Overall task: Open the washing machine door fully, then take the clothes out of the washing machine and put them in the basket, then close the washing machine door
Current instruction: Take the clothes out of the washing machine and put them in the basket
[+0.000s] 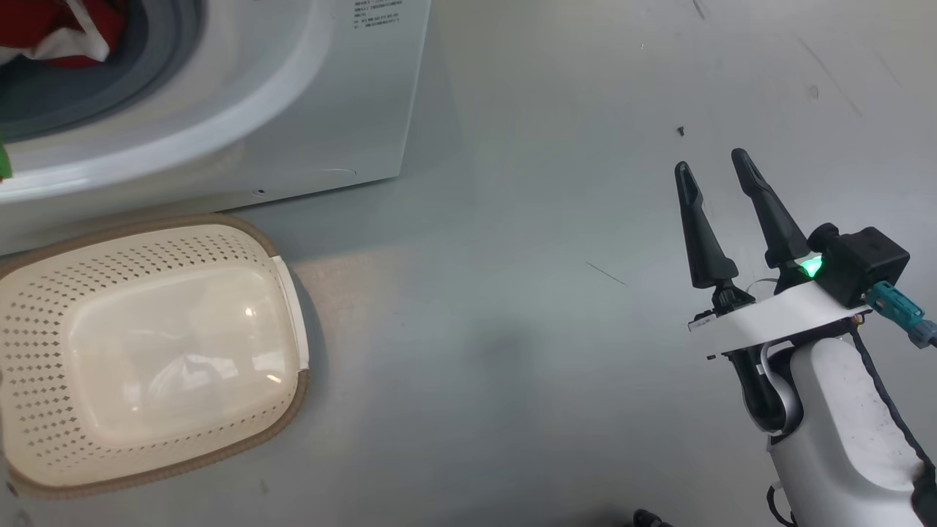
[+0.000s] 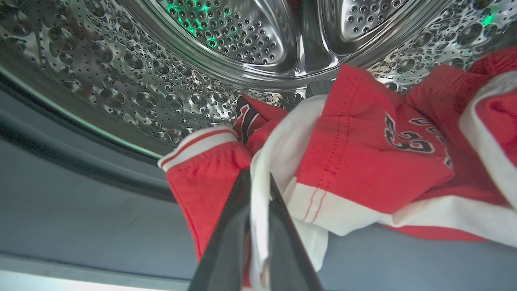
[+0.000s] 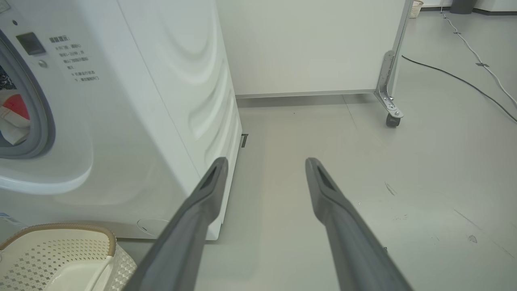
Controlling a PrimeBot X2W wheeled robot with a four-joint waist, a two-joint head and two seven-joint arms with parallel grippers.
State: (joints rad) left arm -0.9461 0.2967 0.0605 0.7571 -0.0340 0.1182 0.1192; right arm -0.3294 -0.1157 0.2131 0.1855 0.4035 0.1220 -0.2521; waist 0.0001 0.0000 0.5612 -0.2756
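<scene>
One fold of clothes point(image 2: 363, 161) clamped in left gripper point(image 2: 257, 176); right gripper point(image 1: 711, 161) spread, idle; best pulled slowly, lifted over the drum point(image 2: 121, 81) edge.

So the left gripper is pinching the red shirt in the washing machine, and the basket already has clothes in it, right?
Not quite. The basket holds nothing yet, as the head view shows. The left gripper is pinching the red shirt in the washing machine.
</scene>
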